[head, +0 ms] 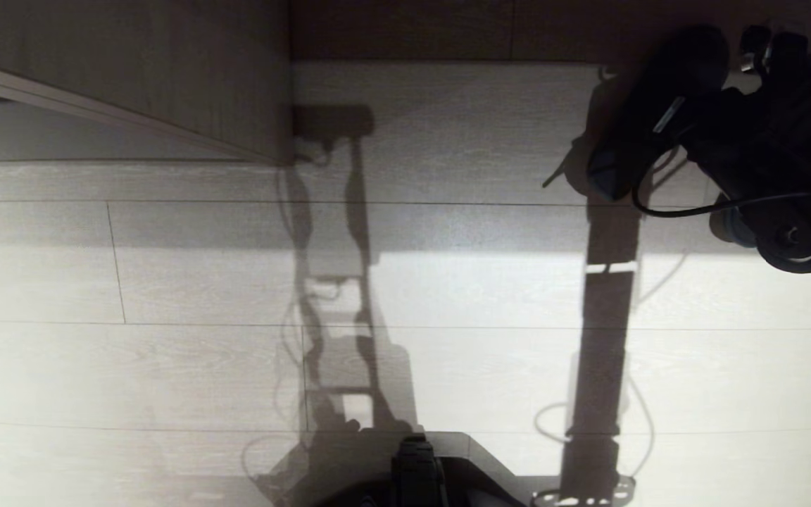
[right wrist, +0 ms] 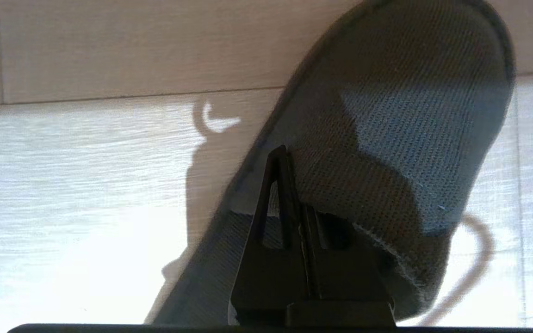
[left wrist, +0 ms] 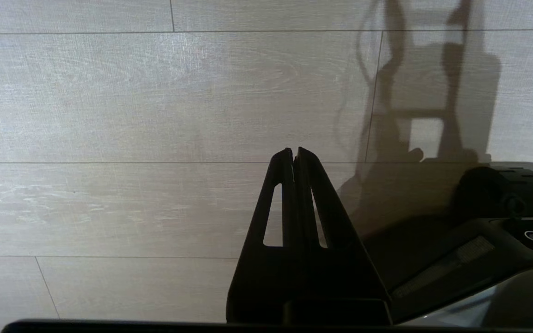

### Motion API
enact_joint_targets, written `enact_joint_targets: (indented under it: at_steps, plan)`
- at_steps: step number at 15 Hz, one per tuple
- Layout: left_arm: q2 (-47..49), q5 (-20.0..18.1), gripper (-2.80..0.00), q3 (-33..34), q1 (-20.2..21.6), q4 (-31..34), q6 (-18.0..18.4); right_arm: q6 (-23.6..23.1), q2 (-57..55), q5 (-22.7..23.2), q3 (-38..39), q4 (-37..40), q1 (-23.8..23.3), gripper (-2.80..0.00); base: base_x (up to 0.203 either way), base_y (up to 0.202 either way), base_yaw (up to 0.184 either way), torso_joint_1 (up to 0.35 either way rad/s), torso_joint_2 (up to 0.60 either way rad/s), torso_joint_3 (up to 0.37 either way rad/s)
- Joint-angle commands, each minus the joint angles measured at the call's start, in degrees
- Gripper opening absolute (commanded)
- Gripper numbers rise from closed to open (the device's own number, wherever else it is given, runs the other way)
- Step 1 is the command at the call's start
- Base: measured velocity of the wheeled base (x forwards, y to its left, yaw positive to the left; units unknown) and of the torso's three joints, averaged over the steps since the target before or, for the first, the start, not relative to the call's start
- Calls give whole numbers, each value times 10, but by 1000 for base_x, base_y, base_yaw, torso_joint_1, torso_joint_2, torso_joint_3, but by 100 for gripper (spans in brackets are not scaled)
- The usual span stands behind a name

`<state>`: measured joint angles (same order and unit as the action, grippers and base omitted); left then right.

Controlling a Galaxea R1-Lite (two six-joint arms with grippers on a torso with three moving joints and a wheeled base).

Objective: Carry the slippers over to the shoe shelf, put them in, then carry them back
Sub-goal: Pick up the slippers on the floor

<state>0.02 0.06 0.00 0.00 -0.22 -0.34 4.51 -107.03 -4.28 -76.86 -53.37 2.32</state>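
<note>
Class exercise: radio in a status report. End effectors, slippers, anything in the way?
Right end effector shut on slippers, held above the floor. Left end effector shut, empty, parked low. Wooden panel ahead left; path otherwise open.

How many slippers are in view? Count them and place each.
1 for certain: a slipper pinched in the right gripper, above the floor at far right. A second may hide behind it.

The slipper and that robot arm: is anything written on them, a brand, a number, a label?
No readable text in any view.
slipper, held by the shut right gripper: plain woven fabric, no logo.
Pale strip on the right arm: too small to read.
Ribbed patch on the robot's base: too blurred to read.
</note>
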Motion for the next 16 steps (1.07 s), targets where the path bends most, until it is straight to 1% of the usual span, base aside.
enact_joint_targets:
  at_steps: [1, 2, 3, 7, 8, 10, 12, 13, 14, 16]
  plan:
    - [0, 0, -280, 0, 0, 0, 0, -2, 0, 2, 3, -6, -7, -280, 0, 0, 0, 0, 0, 0]
    - [0, 0, -280, 0, 0, 0, 0, -3, 0, 5, 4, -8, -8, -280, 0, 0, 0, 0, 0, 0]
    - [0, 0, -280, 0, 0, 0, 0, -11, 1, 22, 6, -14, -21, -280, 0, 0, 0, 0, 0, 0]
    - [0, 0, -280, 0, 0, 0, 0, -37, 4, 59, 9, -31, -49, -280, 0, 0, 0, 0, 0, 0]
    - [0, 0, -280, 0, 0, 0, 0, -37, 4, 59, 9, -31, -49, -280, 0, 0, 0, 0, 0, 0]
    - [0, 0, -280, 0, 0, 0, 0, -66, 6, 88, 19, -50, -64, -280, 0, 0, 0, 0, 0, 0]
    - [0, 0, -280, 0, 0, 0, 0, -73, 6, 102, 26, -69, -72, -280, 0, 0, 0, 0, 0, 0]
    - [0, 0, -280, 0, 0, 0, 0, -75, 6, 117, 26, -72, -80, -280, 0, 0, 0, 0, 0, 0]
    - [0, 0, -280, 0, 0, 0, 0, -76, 6, 119, 26, -72, -81, -280, 0, 0, 0, 0, 0, 0]
    - [0, 0, -280, 0, 0, 0, 0, -85, 6, 132, 31, -73, -101, -280, 0, 0, 0, 0, 0, 0]
